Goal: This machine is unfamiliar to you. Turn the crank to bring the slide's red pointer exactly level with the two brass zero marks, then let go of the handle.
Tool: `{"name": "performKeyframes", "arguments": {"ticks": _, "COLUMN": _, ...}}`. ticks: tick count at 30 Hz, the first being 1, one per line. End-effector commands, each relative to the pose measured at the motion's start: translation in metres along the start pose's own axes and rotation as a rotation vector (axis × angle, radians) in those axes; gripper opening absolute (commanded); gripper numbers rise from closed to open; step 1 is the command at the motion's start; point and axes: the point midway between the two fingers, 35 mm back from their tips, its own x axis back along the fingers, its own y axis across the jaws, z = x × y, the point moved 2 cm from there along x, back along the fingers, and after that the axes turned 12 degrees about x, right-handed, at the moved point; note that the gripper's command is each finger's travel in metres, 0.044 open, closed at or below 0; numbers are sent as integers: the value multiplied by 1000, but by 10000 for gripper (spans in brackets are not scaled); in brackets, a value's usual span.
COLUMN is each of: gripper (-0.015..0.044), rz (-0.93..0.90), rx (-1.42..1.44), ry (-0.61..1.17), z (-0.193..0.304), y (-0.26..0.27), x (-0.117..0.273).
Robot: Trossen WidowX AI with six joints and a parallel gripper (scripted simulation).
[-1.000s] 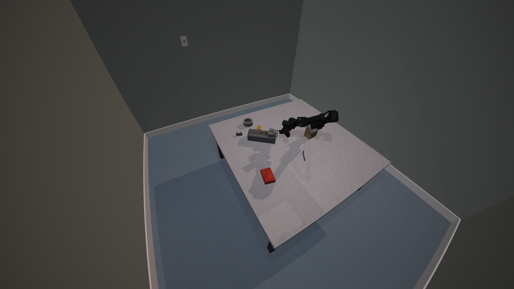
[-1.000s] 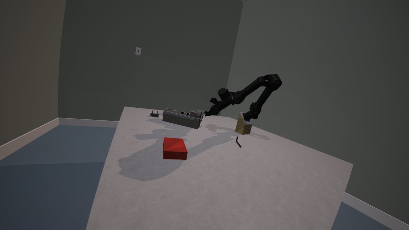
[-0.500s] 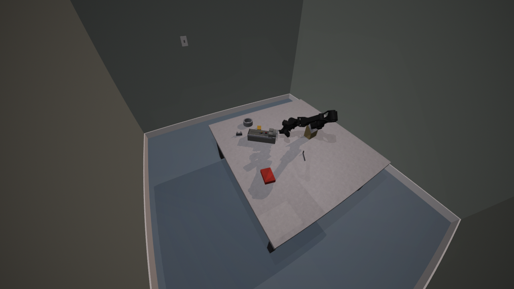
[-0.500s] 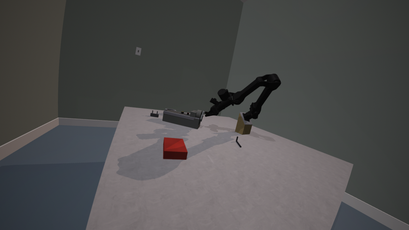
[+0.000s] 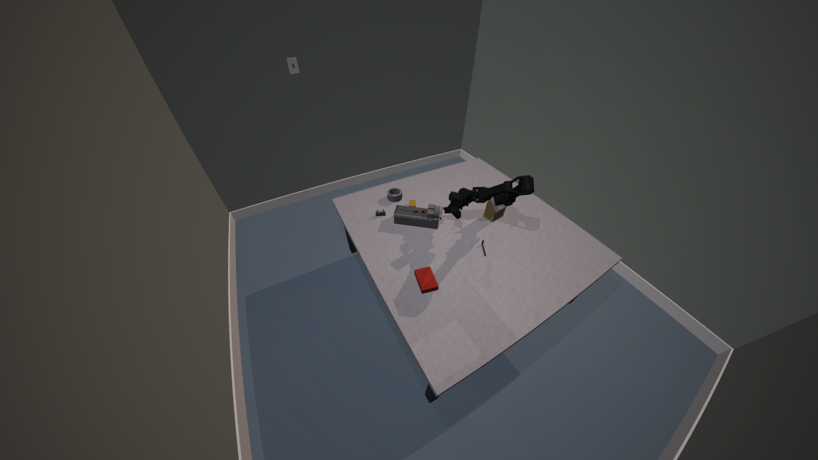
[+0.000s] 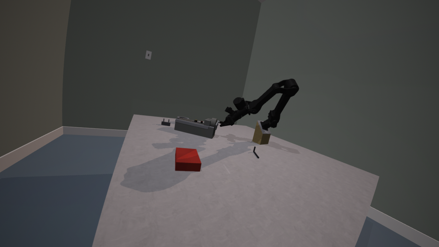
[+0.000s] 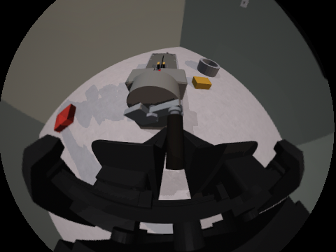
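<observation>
The grey machine [image 5: 415, 220] [image 6: 193, 129] [image 7: 152, 78] stands on the table. Its metal crank arm [image 7: 164, 106] reaches right across the round head in the wrist view, to the dark handle [image 7: 175, 150]. My gripper [image 5: 446, 211] [image 6: 220, 124] [image 7: 172, 131] is shut on the handle. The red pointer [image 5: 423, 211] [image 6: 201, 122] [image 7: 159, 70] sits on the crank side of the brass marks [image 5: 416, 210] [image 6: 196, 120] [image 7: 163, 64], not level with them. In the wrist view the round head's top edge lies just below the pointer and may hide part of it.
A red box [image 5: 425, 279] [image 6: 187, 159] [image 7: 65, 118] lies on the table. A yellow block [image 5: 412, 202] [image 7: 201, 82] and a grey ring [image 5: 394, 199] [image 7: 206, 70] lie beside the machine. A small pronged block [image 5: 380, 213] [image 6: 165, 123] lies beyond its far end. A black bent rod [image 5: 484, 249] [image 6: 255, 153] lies near my base.
</observation>
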Motion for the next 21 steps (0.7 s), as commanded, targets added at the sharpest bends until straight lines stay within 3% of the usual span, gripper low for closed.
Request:
{"name": "performKeyframes", "arguments": {"ticks": 1, "gripper": 0, "rz": 13, "rx": -5, "ry": 9, "z": 7, "y": -3, "x": -6}}
{"name": "performKeyframes", "arguments": {"ticks": 21, "gripper": 0, "rz": 12, "rx": -5, "ry": 9, "z": 10, "y": -1, "x": -9}}
